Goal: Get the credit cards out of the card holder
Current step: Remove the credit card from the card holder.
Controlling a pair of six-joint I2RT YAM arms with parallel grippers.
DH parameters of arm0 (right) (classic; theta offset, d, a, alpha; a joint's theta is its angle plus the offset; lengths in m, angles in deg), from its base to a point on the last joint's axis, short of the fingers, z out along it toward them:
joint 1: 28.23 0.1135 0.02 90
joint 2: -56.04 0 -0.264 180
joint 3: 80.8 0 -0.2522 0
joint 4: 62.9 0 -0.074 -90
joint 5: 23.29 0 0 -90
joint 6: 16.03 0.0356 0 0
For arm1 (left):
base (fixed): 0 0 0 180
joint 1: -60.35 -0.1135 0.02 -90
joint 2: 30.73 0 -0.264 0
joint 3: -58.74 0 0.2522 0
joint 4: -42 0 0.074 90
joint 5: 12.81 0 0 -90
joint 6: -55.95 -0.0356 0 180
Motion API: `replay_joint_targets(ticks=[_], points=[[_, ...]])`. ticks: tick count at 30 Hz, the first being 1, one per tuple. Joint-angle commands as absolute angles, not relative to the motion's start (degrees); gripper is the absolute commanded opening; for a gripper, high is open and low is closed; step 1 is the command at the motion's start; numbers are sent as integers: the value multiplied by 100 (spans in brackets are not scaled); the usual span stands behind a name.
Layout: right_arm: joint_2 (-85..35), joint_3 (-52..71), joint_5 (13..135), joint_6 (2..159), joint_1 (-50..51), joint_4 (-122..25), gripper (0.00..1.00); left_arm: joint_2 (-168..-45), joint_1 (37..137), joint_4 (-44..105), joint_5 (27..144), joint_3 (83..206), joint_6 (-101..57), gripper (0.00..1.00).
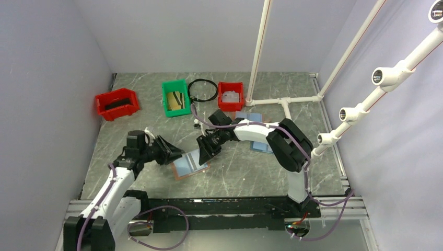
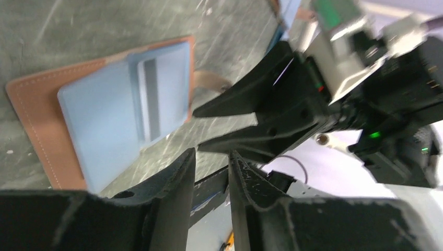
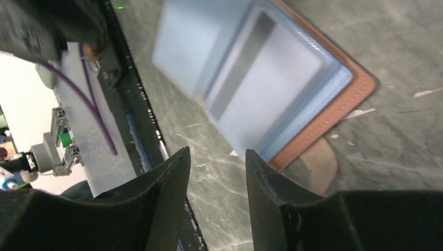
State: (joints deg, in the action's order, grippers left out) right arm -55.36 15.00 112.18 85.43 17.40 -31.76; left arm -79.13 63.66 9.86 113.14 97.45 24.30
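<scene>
The card holder (image 1: 189, 164) lies open on the table, reddish-brown cover down and pale blue pocket pages up. It shows in the left wrist view (image 2: 104, 115) and the right wrist view (image 3: 292, 68). A grey card edge (image 3: 243, 65) shows in a pocket near the fold, also seen in the left wrist view (image 2: 150, 97). My left gripper (image 1: 177, 152) is at the holder's left edge, its jaws a little apart and empty (image 2: 211, 152). My right gripper (image 1: 203, 157) hovers over the holder's right edge, open and empty (image 3: 217, 151). The side tab (image 3: 313, 167) lies on the table.
A red bin (image 1: 117, 103), a green bin (image 1: 175, 97), a black ring (image 1: 202, 90) and a second red bin (image 1: 230, 95) stand at the back. Pale blue flat items (image 1: 249, 117) lie under the right arm. A white pipe frame (image 1: 284, 99) stands at the back right.
</scene>
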Motion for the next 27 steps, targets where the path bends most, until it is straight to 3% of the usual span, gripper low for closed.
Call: replay_joint_targets(ticks=[1,6,10,17,27], points=[[-5779,1225,10881,8730,1731,-3225,45,-7968,6824,2268,11033,9180,3221,33],[-5908,1108,10800,8708,1735,-3149,45,-8564,7160,3166,10891,8883,3431,28],[-5943,1105,10726,8724,1736,-3148,44,-9080,7313,3049,10770,8982,3222,27],[-6127,990,10539,8734,1736,-3016,44,-9466,7353,2504,10377,9032,2999,32],[-6236,926,11359,8968,1795,-3217,34,-10084,7362,3120,10592,8908,2973,33]])
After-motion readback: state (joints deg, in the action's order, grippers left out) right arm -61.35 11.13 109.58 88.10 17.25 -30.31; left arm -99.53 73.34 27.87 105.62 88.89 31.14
